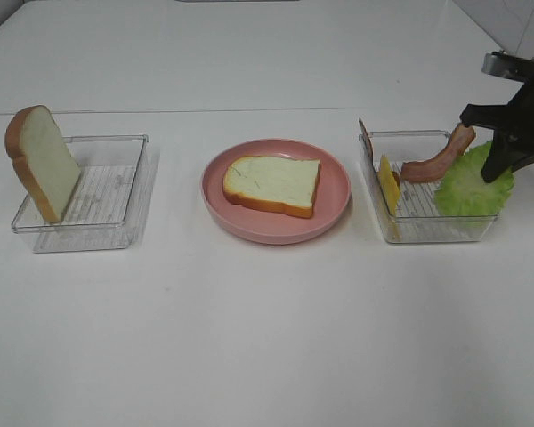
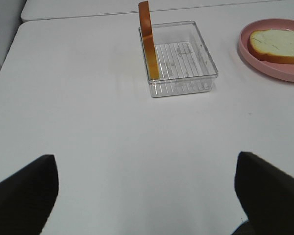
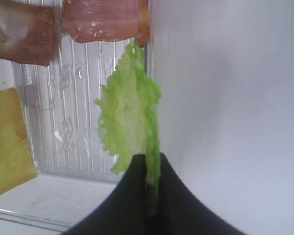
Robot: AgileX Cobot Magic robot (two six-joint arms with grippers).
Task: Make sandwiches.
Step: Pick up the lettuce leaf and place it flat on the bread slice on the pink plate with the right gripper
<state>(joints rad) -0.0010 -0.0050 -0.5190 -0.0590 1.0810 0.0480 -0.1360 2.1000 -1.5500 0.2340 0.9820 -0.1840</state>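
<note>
Now right gripper (image 3: 148,164) jaws clamped on lettuce (image 3: 130,117) edge, in tray (image 1: 427,233) right of plate (image 1: 276,233). We lift straight up, clear bacon (image 1: 438,158) and tray wall, carry slowly to bread slice (image 1: 273,184) on plate, centre leaf before release. Left gripper (image 2: 144,161) jaws wide, empty, well apart from plate. Second slice (image 1: 44,160) upright, left of plate.

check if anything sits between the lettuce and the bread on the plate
Yes. The lettuce, pinched by the right gripper, sits at the right side of the tray; the bacon, the cheese and the tray's wall stand between it and the bread on the plate.
</note>
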